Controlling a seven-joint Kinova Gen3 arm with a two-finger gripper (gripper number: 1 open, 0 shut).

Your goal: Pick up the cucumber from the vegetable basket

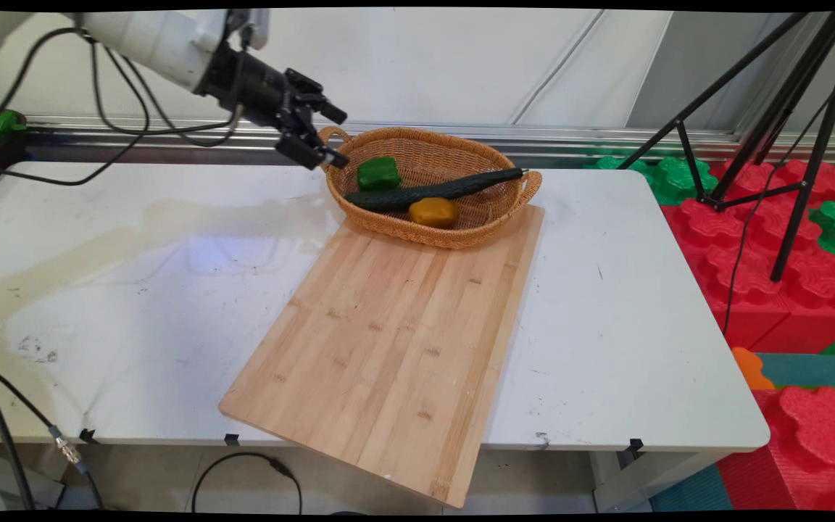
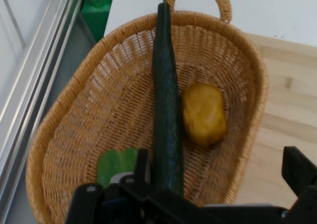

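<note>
So on the left, the white table (image 1: 135, 290) is just bare top with some scuffs, and black cables (image 1: 120, 109) are hanging off the arm. The gripper (image 1: 338, 138) hangs in the air right at the left handle end of the wicker basket (image 1: 461, 235), tilted down toward it. Its jaws are spread wide and there's nothing between them, so it isn't touching anything as far as I can see.

Inside the basket, going across, a green pepper (image 1: 378, 173) sits at the end nearest the gripper. Then a long dark cucumber (image 1: 432, 192) lies lengthwise, with its far tip resting up on the right rim. A yellow lumpy vegetable (image 1: 433, 212) is tucked just beside the cucumber on the near side.

The hand view shows the same lineup: pepper (image 2: 111, 167) lowest, closest to the gripper (image 2: 220, 184), with the cucumber (image 2: 166, 100) running up the middle of the basket (image 2: 59, 110) and the yellow one (image 2: 203, 114) to its right.

The basket's near edge sits on a wooden cutting board (image 1: 388, 341), which lies at an angle with one corner hanging off the table's front edge. Off to the right there's a black tripod (image 1: 787, 145) standing on red and green foam blocks (image 1: 773, 290).
</note>
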